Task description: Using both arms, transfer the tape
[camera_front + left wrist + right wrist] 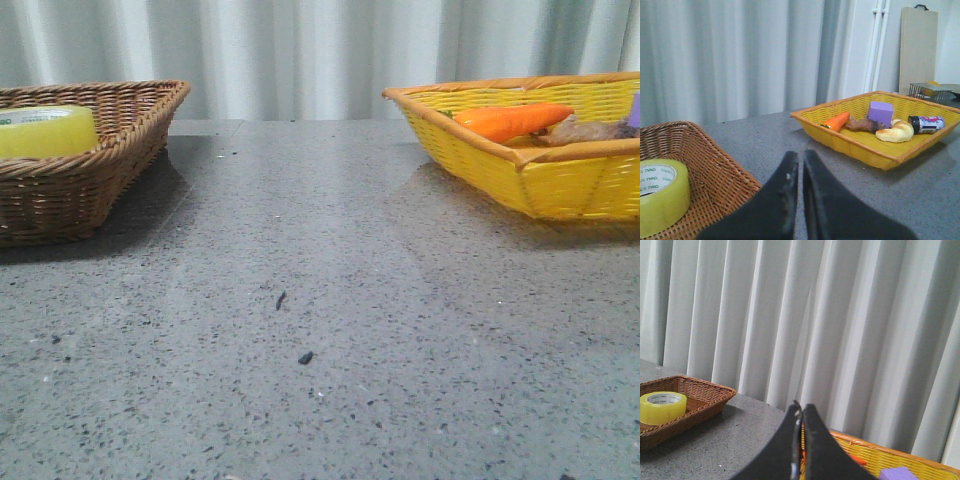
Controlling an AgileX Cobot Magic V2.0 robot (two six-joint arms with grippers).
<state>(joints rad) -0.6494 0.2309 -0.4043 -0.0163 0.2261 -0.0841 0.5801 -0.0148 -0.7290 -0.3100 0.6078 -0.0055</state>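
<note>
Fingers first: in the left wrist view the left gripper (801, 165) has its two black fingers pressed together, nothing between them, hanging over bare grey table (330, 300). In the right wrist view the right gripper (801, 412) is likewise pressed together and holds nothing. Neither arm shows in the front view, so we cannot place them on the table from there.

Next out, the tape (657, 197) lies flat on its side in the brown wicker basket (715, 165), core hole facing up, at the table's left side. From the left gripper it sits close by and off to one side, just past the basket's near wall. From the right gripper the same roll (662, 407) is well apart, across an open stretch of table. We judge the left arm clearly nearer, so it should make the first pick.

Axis note: the roll's axis is vertical, so a grasp from above across the rim, one finger inside the core, looks most workable. The fingers must spread first.

Farthest, the yellow basket (560, 180) stands at the right, holding a carrot (510, 120), a purple block (881, 112) and other small items. Beyond that hangs a pale curtain (300, 50).
</note>
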